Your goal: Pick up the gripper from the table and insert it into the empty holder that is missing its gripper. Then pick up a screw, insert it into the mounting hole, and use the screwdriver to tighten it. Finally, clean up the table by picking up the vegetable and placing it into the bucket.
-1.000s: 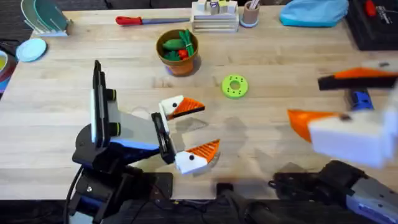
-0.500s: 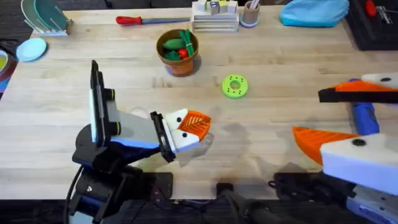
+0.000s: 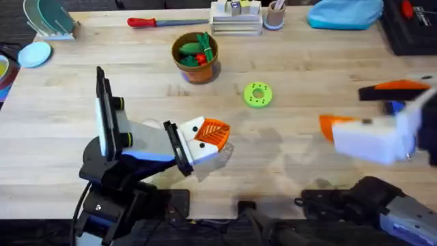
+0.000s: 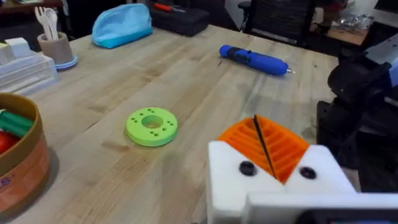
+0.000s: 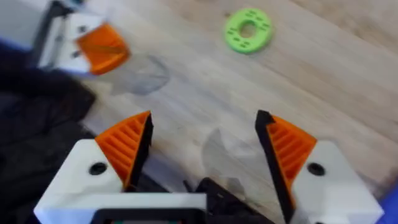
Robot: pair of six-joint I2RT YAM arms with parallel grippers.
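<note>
Left gripper (image 3: 208,140) sits low near my base, its orange pads (image 4: 268,144) pressed together with nothing between them; a second ago they stood apart, so it has just clamped shut. Both its white blocks carry orange fingers, so I judge the finger-fitting part done, or at least no bare holder shows. Right gripper (image 5: 202,149) is spread wide, empty, up over the right side of the table (image 3: 307,75); over the last second it has swung about there, just above the screwdriver (image 4: 254,59), which lies on the wood at the right. I read that as the right arm lining up on the screwdriver. In the overhead view the raised white block covers most of the blue body, so I cannot tell how near the fingers are to it. Farther out, a green disc (image 3: 257,94) lies mid-table, and beyond it the bucket (image 3: 196,57) stands upright with green and red vegetable pieces already inside. No loose screw or loose orange finger can be made out.
</note>
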